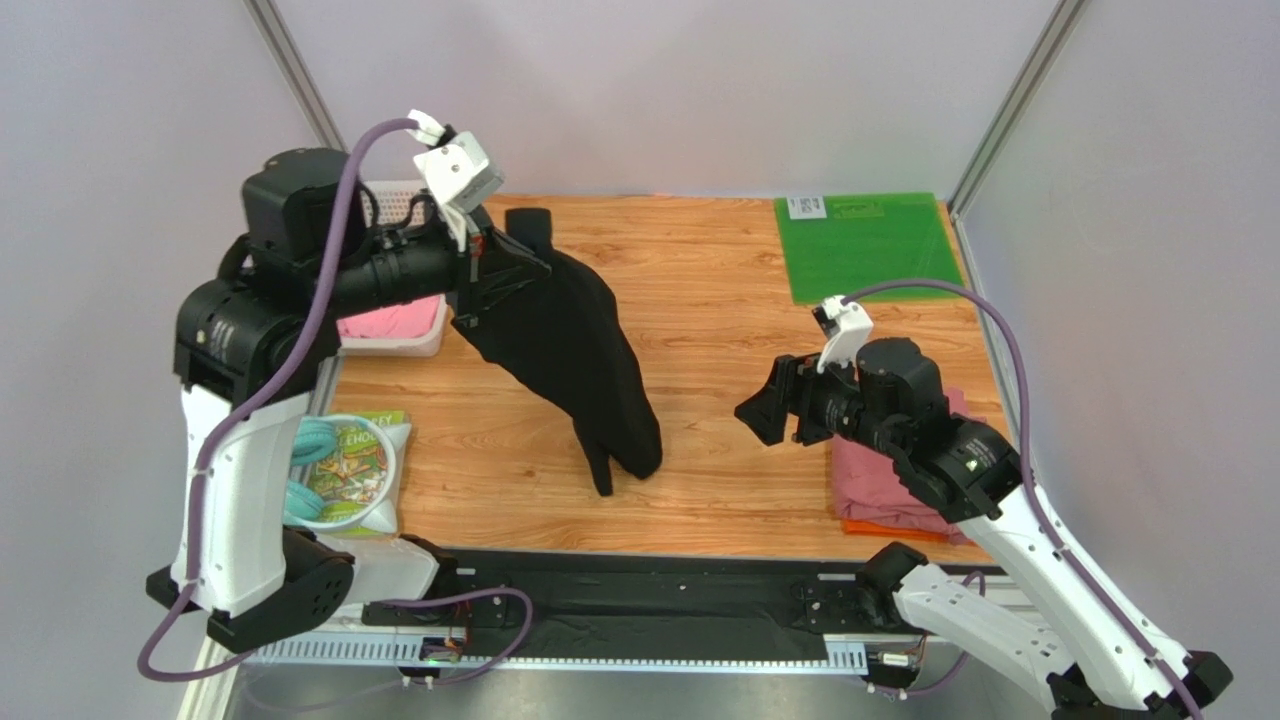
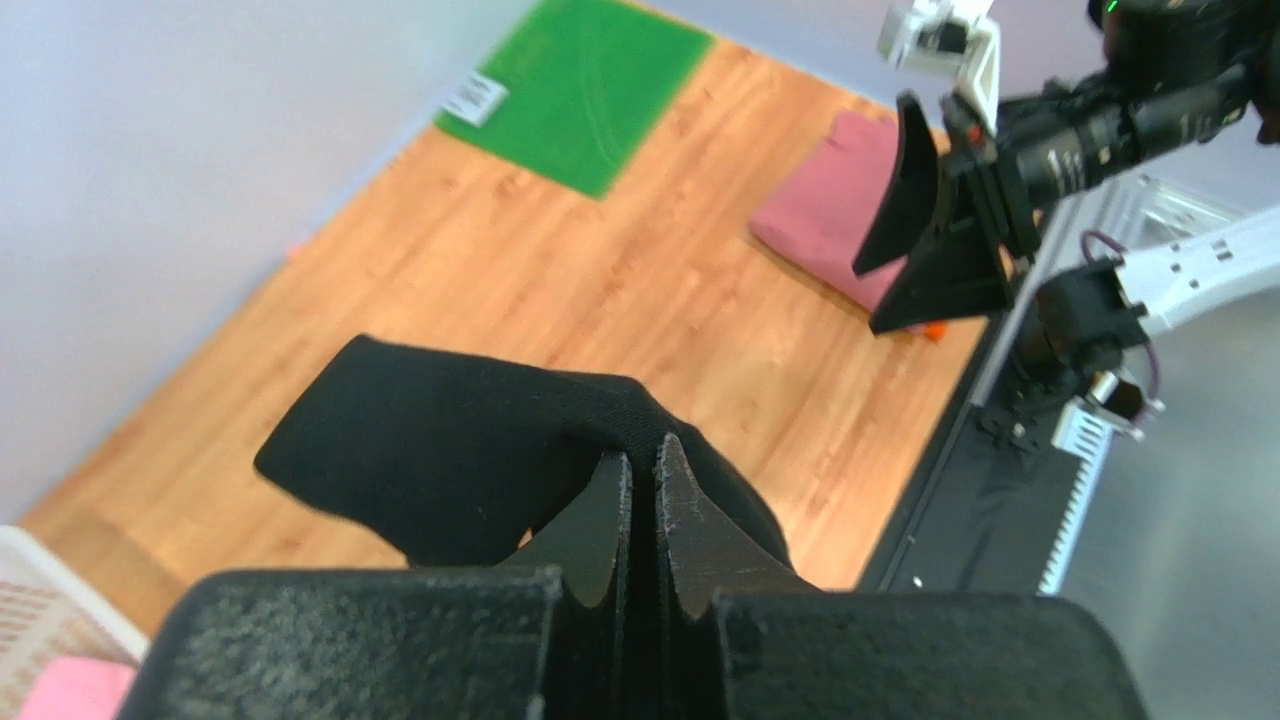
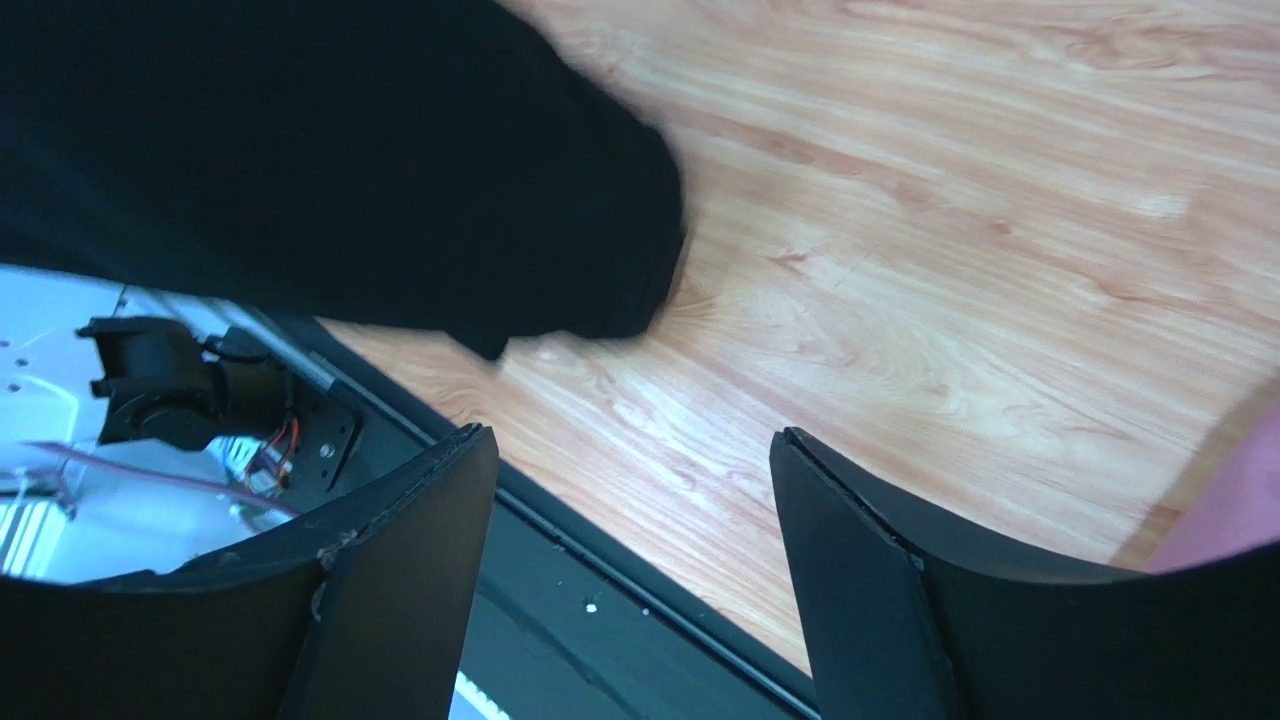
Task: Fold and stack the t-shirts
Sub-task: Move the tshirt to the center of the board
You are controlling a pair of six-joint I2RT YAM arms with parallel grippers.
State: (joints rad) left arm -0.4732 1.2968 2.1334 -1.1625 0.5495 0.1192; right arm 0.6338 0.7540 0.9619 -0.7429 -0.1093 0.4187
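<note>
Nearest the arm bases, low and to the left of the left claw, a printed packet and a teal ring are lying on the table. Just behind the right claw, under its arm, the pink shirt is lying folded on the orange shirt, of which only a thin edge is showing. The right claw is hovering above bare wood with its jaws spread wide and nothing between them. It is pointing toward the black shirt, whose lower end is hanging down to the tabletop ahead of it, apart from its fingers.

The left claw is holding that shirt's upper part high, jaws pressed tight on the cloth. Below this claw, a white basket is holding some pink cloth. Far beyond the right claw, a green mat is lying flat at the back.
</note>
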